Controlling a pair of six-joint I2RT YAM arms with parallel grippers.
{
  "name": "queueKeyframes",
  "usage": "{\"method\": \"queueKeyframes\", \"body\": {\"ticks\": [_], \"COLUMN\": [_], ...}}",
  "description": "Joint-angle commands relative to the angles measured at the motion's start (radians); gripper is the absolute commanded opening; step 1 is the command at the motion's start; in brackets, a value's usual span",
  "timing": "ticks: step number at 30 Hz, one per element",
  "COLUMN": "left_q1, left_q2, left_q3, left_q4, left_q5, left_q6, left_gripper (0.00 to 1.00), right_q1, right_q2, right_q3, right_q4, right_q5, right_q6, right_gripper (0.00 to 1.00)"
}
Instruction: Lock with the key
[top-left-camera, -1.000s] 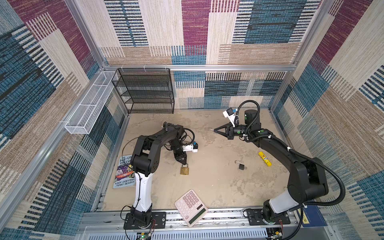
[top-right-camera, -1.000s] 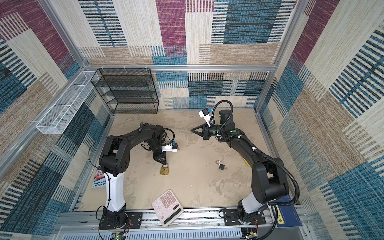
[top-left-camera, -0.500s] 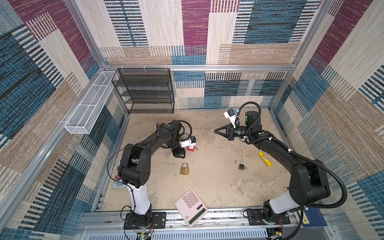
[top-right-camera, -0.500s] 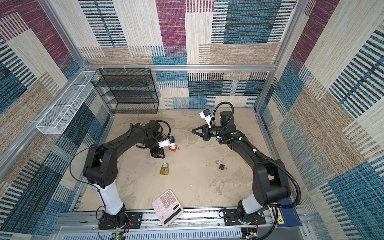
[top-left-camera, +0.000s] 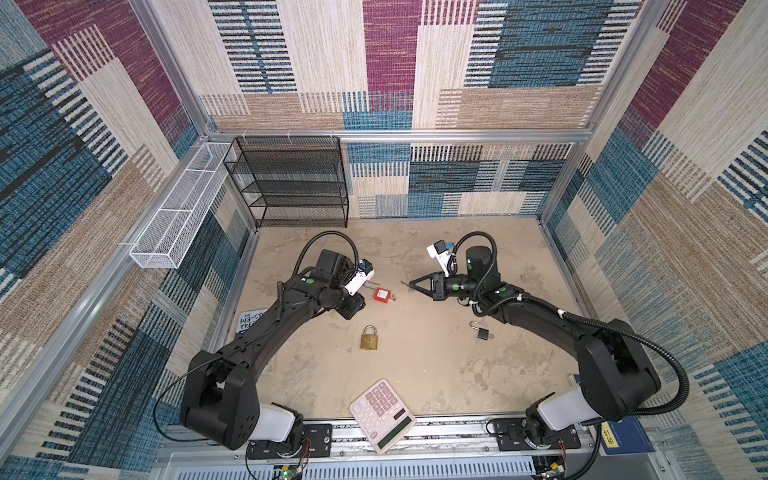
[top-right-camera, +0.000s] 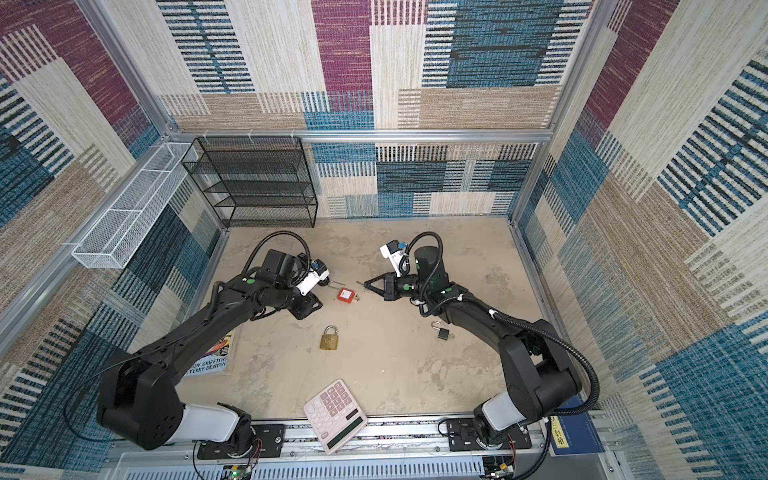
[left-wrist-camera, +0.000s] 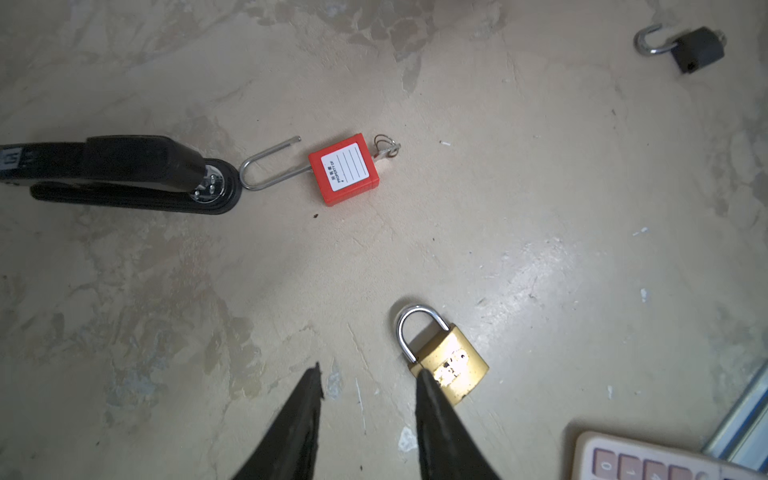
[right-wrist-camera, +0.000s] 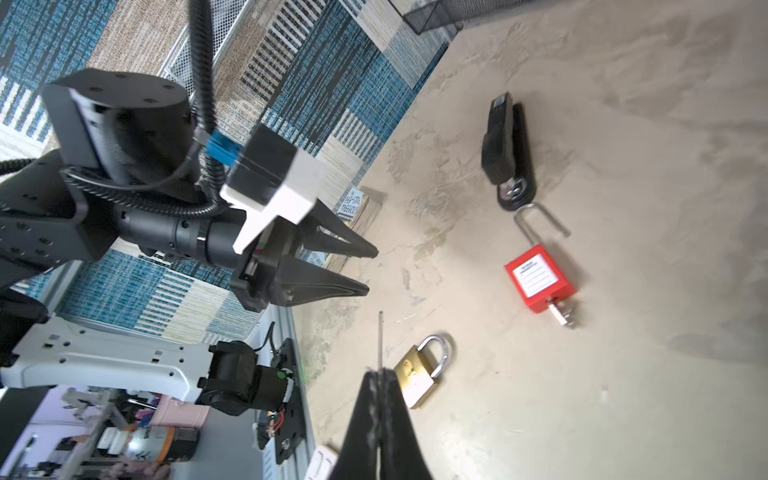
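The right gripper (top-left-camera: 409, 284) is pinching a thin key (right-wrist-camera: 380, 340), near the open red padlock (top-left-camera: 381, 294), which is lying to its left on the surface (top-left-camera: 436, 374). The left gripper (left-wrist-camera: 369, 370) is hanging spread and empty. With nothing bracing it, the padlock could end up sliding away under key pressure.

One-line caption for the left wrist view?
Open left gripper above the table; ahead lie a red padlock, shackle open and key inserted, and a closed brass padlock.
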Motion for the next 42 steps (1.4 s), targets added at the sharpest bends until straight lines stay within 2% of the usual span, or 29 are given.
{"method": "queueKeyframes", "body": {"ticks": [1,10,12,20,27,30,36,42], "left_q1": [0.001,0.0,0.001,0.001,0.0,-0.001,-0.001,-0.001], "left_q2": [-0.072,-0.267,-0.306,-0.325,-0.274,-0.278,-0.313,-0.345], "left_q3": [-0.047,-0.223,-0.255,-0.225,-0.247,-0.25,-0.254,-0.271], "left_q4": [0.079,0.128,0.157,0.11,0.177,0.157,0.115,0.118], "left_q5": [-0.024,0.02,-0.014,-0.05,0.038,0.023,0.006,0.01], "left_q6": [-0.174,-0.297,-0.323,-0.294,-0.375,-0.361,-0.344,-0.379], "left_gripper": [0.42,0.43,0.44,0.47,0.47,0.47,0.48,0.48], "right_q1": [0.044,0.168,0.193,0.312,0.354,0.354,0.384,0.481], "right_q2": [-0.021,-0.042,-0.035,-0.046,-0.142,-0.111,0.078,0.104], "right_q3": [-0.071,-0.167,-0.188,-0.228,-0.348,-0.342,-0.274,-0.236], "right_q4": [0.237,0.356,0.384,0.369,0.339,0.308,0.374,0.285], "right_q5": [0.172,0.428,0.471,0.62,0.741,0.738,0.677,0.846], "right_q6": [0.279,0.556,0.614,0.676,0.736,0.757,0.843,0.947], "right_gripper": [0.0,0.0,0.0,0.0,0.0,0.0,0.0,0.0]}}
